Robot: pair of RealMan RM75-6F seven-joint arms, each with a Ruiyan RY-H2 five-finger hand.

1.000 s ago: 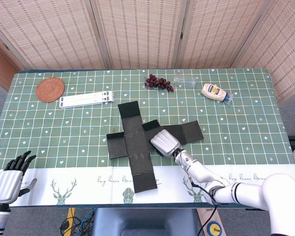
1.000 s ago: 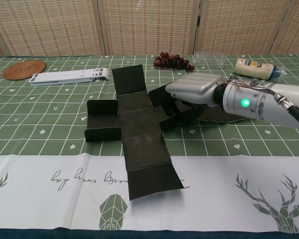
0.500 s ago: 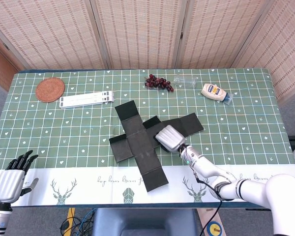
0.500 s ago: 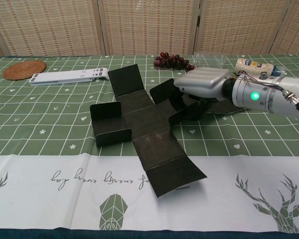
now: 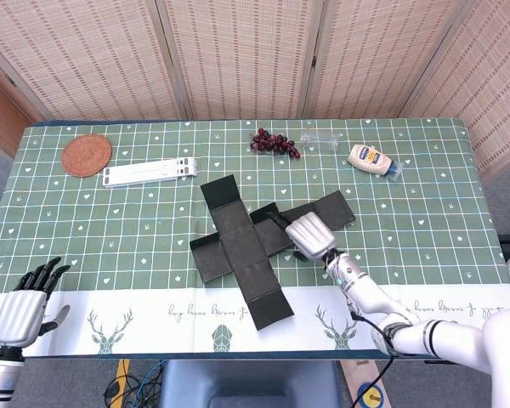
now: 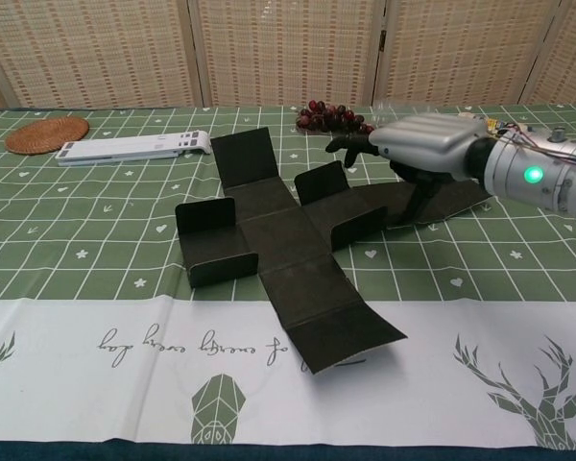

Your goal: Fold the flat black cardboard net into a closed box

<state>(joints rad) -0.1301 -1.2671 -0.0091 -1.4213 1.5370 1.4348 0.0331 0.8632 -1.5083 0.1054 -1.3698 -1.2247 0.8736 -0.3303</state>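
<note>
I see the net (image 5: 242,246) lying mid-table on the green cloth (image 5: 110,229), its short side flaps standing partly upright, the long strip flat and reaching onto the white border. My right hand (image 6: 427,149) is over the net's right arm, fingers (image 6: 350,144) reaching forward and curved down; I cannot tell whether they grip the card. My left hand (image 5: 24,308) is at the near-left table edge, well apart, fingers spread and holding nothing.
</note>
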